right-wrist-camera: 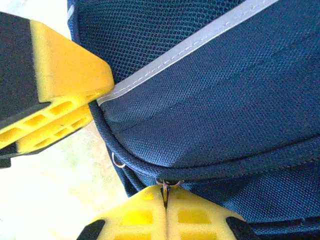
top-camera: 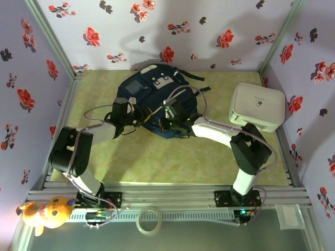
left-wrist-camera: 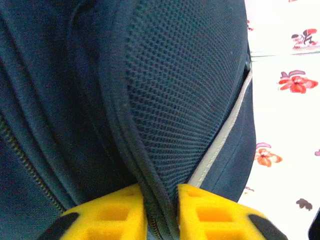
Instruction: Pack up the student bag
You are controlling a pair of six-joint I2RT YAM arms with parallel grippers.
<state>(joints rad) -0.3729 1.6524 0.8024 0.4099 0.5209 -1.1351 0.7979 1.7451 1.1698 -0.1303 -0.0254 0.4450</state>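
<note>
The student bag [top-camera: 152,89], navy with white patches, lies at the back middle of the green mat. Both grippers meet at its near edge. My left gripper [top-camera: 141,116] is shut on a fold of the bag's fabric beside a zipper [left-wrist-camera: 161,200], with dark mesh [left-wrist-camera: 175,90] above the yellow fingers. My right gripper [top-camera: 168,116] is shut on a small metal zipper pull ring [right-wrist-camera: 165,184] under the bag's piped seam [right-wrist-camera: 215,100]. In the right wrist view, one of the left gripper's yellow fingers [right-wrist-camera: 60,85] presses the bag's grey stripe.
A white rounded-square box [top-camera: 257,107] sits at the right of the mat. A yellow-orange plush toy [top-camera: 49,212] and a tape roll [top-camera: 149,219] lie by the front rail. Floral walls close in three sides. The green mat [top-camera: 157,162] is bare in front of the bag.
</note>
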